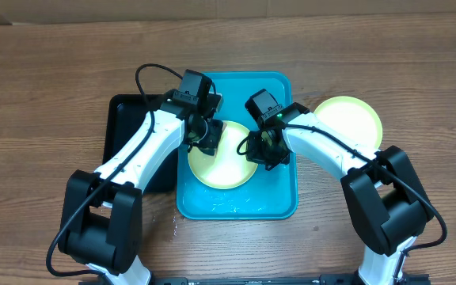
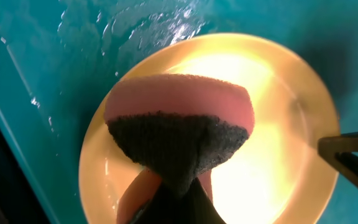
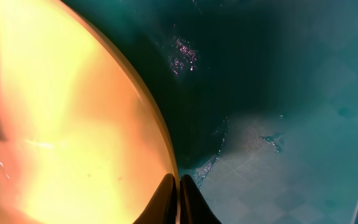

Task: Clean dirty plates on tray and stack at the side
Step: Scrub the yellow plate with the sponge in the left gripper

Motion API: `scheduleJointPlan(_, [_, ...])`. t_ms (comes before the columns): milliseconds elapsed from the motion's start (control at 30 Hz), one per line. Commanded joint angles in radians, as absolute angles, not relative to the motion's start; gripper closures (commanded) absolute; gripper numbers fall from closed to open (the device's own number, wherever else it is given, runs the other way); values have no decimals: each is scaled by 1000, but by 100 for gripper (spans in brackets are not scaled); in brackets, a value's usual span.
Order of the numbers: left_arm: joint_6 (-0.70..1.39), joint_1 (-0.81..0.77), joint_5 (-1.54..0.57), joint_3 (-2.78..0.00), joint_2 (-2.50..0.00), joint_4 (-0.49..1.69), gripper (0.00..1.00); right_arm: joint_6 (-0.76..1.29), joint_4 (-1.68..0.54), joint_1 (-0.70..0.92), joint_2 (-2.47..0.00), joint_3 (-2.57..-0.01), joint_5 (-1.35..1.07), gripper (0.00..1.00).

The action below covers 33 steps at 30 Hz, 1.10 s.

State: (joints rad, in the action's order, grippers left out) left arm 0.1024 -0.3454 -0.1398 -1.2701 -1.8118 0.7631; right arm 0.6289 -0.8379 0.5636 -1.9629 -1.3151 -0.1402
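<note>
Your left pincer [image 1: 204, 136] grips a pink-and-dark sponge [image 2: 179, 124] over the yellow-green plate [image 1: 224, 166] lying in the tray [image 1: 275, 87]. Your right pincer [image 3: 179, 186] is pinched closed at that plate's rim. Another plate [image 1: 355, 119] sits on the desk [image 1: 46, 95], just right of the tray

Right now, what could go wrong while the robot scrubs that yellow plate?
1. The right jaws pinch only the rim of the yellow plate. The turquoise tray is wet, so the plate might slip free.
2. The left jaws squeeze the sponge by one edge, and hard scrubbing could tug it out.
3. Water could splash onto the wooden table.
</note>
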Motion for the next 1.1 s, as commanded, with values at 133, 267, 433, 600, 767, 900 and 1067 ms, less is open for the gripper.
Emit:
scheduleJointPlan(133, [173,-349,-94,-1269,-1831,781,96,628,-834,563,-1940,-1308,-106,96])
scheduleJointPlan(267, [200,-349,-94,-1269,-1849,779,96,628,-834,563,-1940,-1308,-106,96])
scheduleJointPlan(433, [207,-349,-93,-1269,-1896,773,96,628,-834,563,-1940,-1308,-106,96])
scheduleJointPlan(600, [207,-349,-94,-1269,-1967,767,96,628,-832,563,-1940,-1308,-106,96])
scheduleJointPlan(767, [204,-345,-186,-1269,-2040,796,96,620,-830,563,-1940,-1308,-106,96])
scheduleJointPlan(900, [149,-326,-342,-1283,-2036,816,96,601,-818,568,-1940,-1308,-106,96])
scheduleJointPlan(1067, [107,-274,-556,-1359,-2030,861,96,601,-815,580,-1940,-1308,-106,96])
